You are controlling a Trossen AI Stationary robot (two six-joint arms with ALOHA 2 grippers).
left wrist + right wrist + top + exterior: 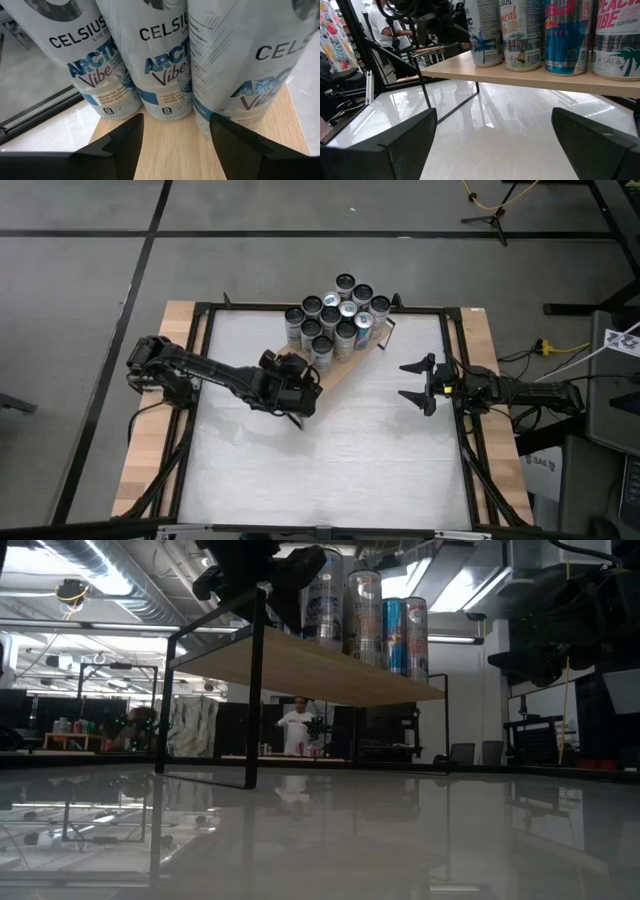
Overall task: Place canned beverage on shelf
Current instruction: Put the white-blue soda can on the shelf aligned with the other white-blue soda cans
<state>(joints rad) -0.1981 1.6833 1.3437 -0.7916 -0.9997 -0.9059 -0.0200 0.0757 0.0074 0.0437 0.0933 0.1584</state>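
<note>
The cans [335,315] stand upright in a tight cluster on the shelf [345,370], upper centre of the high view; most are pale white-blue Celsius cans, one blue. The shelf is a light wooden board on thin black legs above the white tabletop [330,460]. The left pincer [293,370] sits at the cluster's lower-left edge, fingers parted, grasping nothing. The right pincer [418,382] waits released at mid-right.
</note>
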